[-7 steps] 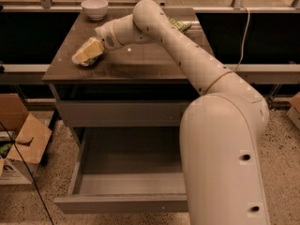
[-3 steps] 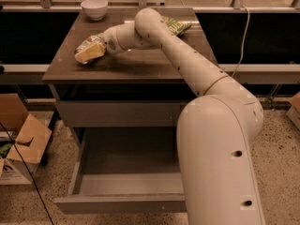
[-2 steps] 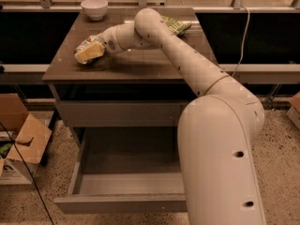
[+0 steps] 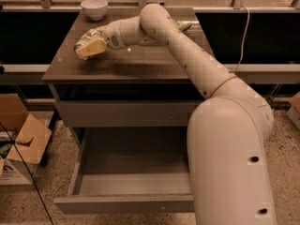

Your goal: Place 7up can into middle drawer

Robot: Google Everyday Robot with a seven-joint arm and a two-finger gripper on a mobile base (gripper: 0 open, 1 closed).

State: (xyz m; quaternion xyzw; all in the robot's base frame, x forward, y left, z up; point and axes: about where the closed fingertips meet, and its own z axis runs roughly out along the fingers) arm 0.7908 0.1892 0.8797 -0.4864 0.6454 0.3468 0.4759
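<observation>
- Silvery-white and green 7up can (image 4: 90, 36) lies tilted in the cream two-finger gripper (image 4: 87, 48) near the left edge of the dark brown wooden tabletop (image 4: 140, 62). The fingers are closed narrowly round it, so I judge the grasp already made.
- Whether the can still touches the wood I cannot tell. A shadow under the gripper suggests it is just clear.
- The arm reaches in from the right and lies low across the tabletop, probably because the can lay on its side and had to be taken from the side, not from above.
- The wide grey handleless middle drawer (image 4: 84, 184) stands pulled fully out below the tabletop's front edge, its smooth floor bare — open so the can can be lowered straight in. The plain grey upper drawer front (image 4: 122, 114) above it is shut.
- A small round white bowl (image 4: 94, 7) sits at the far left corner, and a flat green crisp bag (image 4: 182, 25) shows behind the arm near the far right corner — both well apart from the can and outside the path down to the drawer.
- Against the frame a couple of seconds back, the gripper sits slightly higher and nearer the bowl, with the can in the same tilt. The drawer, bowl and bag have not moved.
</observation>
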